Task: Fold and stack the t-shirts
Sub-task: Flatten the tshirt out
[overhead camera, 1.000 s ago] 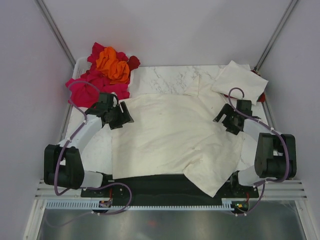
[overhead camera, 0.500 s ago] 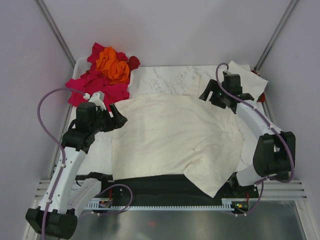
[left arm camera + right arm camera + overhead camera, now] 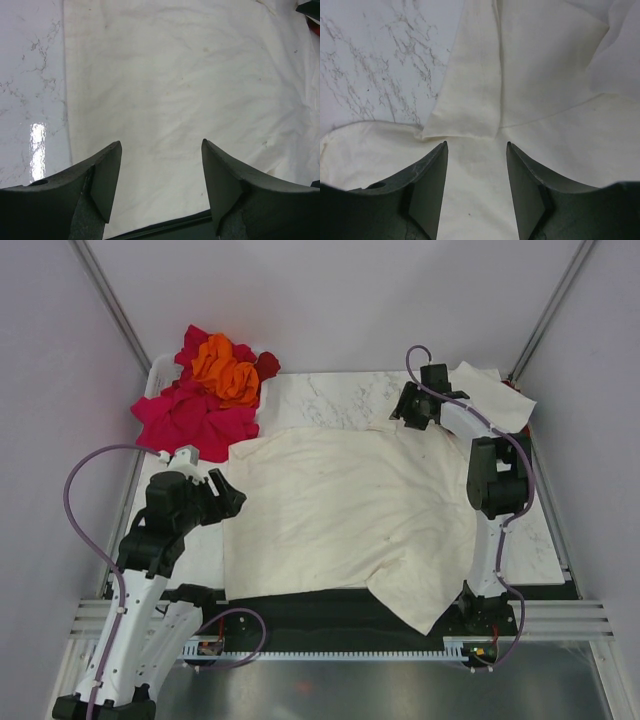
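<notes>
— Where are we seeing the cream t-shirt (image 3: 340,510)?
— We are seeing it lying spread flat on the marble table (image 3: 330,395), one near corner hanging over the front edge; the coloured t-shirts (image 3: 210,390) are lying heaped at the far left corner.
— And the jaws?
— We are finding the left gripper (image 3: 161,145) open over the shirt's left edge, holding nothing; the right gripper (image 3: 476,145) is hovering open above a sleeve (image 3: 470,90).

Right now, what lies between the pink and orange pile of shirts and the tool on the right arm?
Only bare marble table, as the top view shows; the spread cream t-shirt lies just nearer than that stretch.
</notes>
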`<state>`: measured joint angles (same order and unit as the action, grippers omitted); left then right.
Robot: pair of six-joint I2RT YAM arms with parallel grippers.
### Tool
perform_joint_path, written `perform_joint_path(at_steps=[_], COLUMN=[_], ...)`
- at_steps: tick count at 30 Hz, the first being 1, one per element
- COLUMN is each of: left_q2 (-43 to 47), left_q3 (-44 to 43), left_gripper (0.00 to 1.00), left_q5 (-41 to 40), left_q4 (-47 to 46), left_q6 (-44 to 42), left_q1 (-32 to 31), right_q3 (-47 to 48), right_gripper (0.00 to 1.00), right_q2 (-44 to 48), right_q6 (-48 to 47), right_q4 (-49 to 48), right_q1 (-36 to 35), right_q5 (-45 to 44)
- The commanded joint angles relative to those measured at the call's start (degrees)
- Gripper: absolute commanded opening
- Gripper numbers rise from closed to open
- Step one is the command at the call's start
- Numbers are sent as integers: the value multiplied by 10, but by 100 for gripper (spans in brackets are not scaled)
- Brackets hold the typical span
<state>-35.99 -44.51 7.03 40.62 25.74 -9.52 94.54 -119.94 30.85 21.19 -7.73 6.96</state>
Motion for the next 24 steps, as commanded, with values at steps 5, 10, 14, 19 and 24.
perform_joint_path(at_steps=[5, 10, 14, 19, 24], left_q2=[-2, 11, 13, 14, 13], left_q3=[-7, -7, -8, -7, -7], left_gripper=[71, 70, 70, 70, 69], left_q5=[-36, -43, -46, -47, -47], left_q4=[-7, -8, -7, -7, -7], left_q6=[5, 6, 6, 5, 5], left_q1=[-2, -2, -2, -2, -1], right_q3=[76, 88, 98, 94, 93], right_gripper=[58, 57, 56, 54, 47], right_q2=[-66, -92, -106, -109, -116], right_q6=[12, 18, 18, 18, 23], right_q4=[9, 3, 4, 3, -5], right_q1=[-11, -12, -14, -15, -16], right_q5=[-26, -31, -36, -40, -33])
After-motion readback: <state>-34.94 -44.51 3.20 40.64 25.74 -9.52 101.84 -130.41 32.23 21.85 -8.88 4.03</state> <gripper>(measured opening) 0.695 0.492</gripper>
